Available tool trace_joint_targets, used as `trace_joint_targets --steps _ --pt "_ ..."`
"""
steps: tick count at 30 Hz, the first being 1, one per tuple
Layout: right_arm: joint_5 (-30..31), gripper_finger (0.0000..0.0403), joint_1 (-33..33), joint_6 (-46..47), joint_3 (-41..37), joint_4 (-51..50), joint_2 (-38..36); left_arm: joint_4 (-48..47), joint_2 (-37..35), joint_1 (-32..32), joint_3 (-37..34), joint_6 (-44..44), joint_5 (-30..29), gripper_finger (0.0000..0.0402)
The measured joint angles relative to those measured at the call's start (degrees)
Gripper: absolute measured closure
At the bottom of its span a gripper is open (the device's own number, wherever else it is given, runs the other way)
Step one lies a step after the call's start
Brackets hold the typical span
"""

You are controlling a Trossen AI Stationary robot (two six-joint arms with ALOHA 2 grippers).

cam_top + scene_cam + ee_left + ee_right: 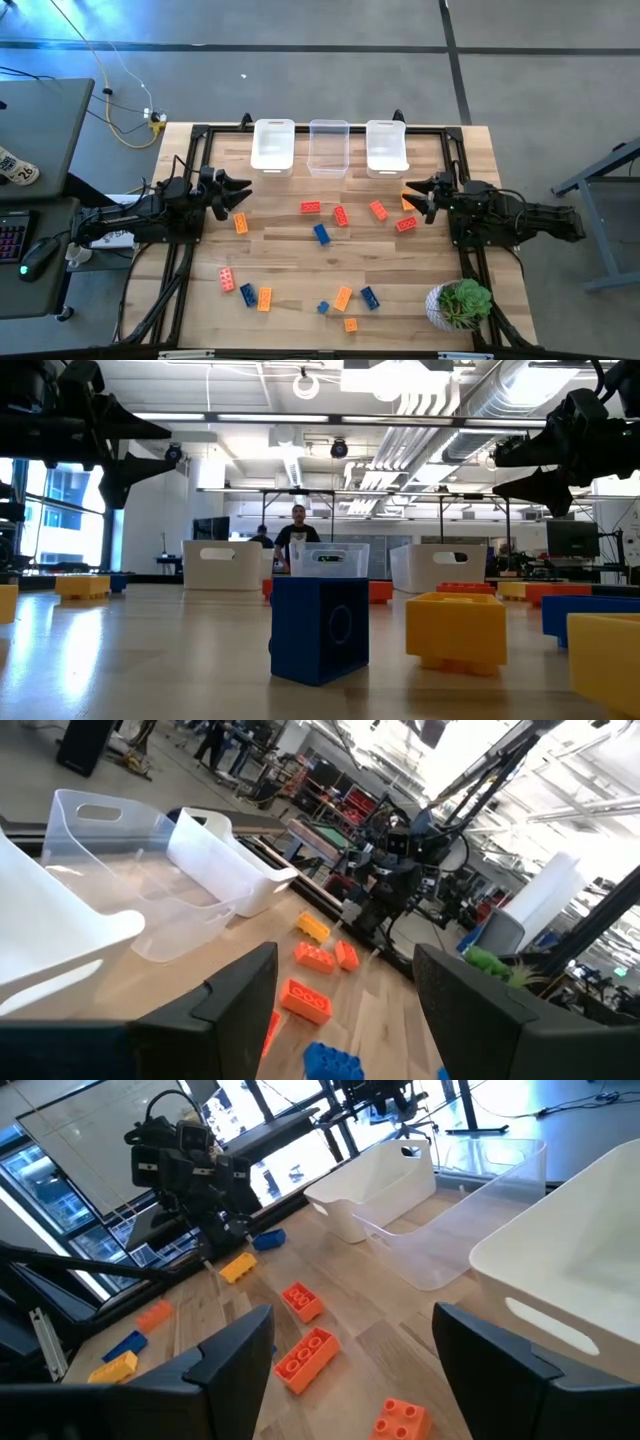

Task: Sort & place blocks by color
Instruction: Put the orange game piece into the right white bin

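Between the two arms, blocks (321, 233) lie scattered on the table (290, 270); left gripper (238, 192) and right gripper (412, 195) hover spread, empty, beside them.

three bins (328, 147) stand in a row along the table's (280, 275) far edge; blocks (321, 233) lie scattered before them, a plant (459, 303) at the near right corner.

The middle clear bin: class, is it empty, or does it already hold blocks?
Empty. From above, the middle clear bin shows only table wood through its floor, and the blocks all lie scattered on the table outside it.
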Motion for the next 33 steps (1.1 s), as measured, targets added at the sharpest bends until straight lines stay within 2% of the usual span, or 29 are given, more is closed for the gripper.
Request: trace_joint_targets --steps 7,11,16,22,28,33 --pt "-0.19 0.0144 0.00 0.74 -0.01 0.15 0.00 0.22 0.00 -0.01 0.00 -3.50 -2.32 0.0179" --pt "-1.08 0.0144 -0.01 7.63 -0.01 0.93 0.00 0.56 0.00 0.00 0.00 -5.52 -4.22 0.0179" --pt "1.19 0.0144 -0.09 12.53 -0.01 1.14 0.00 0.72 0.00 0.00 0.00 -6.56 -4.76 0.0179" --pt "5.44 0.0144 -0.09 15.76 -0.01 7.48 0.00 0.74 0.00 0.00 -0.02 -7.47 -4.98 0.0179" --pt "5.92 0.0144 -0.09 17.41 -0.01 16.76 0.00 0.73 0.00 0.00 -0.01 -7.25 -4.90 0.0179" --pt "5.69 0.0144 -0.09 17.83 4.12 14.49 2.48 0.74 0.00 0.00 0.00 -5.11 -4.76 0.0179"
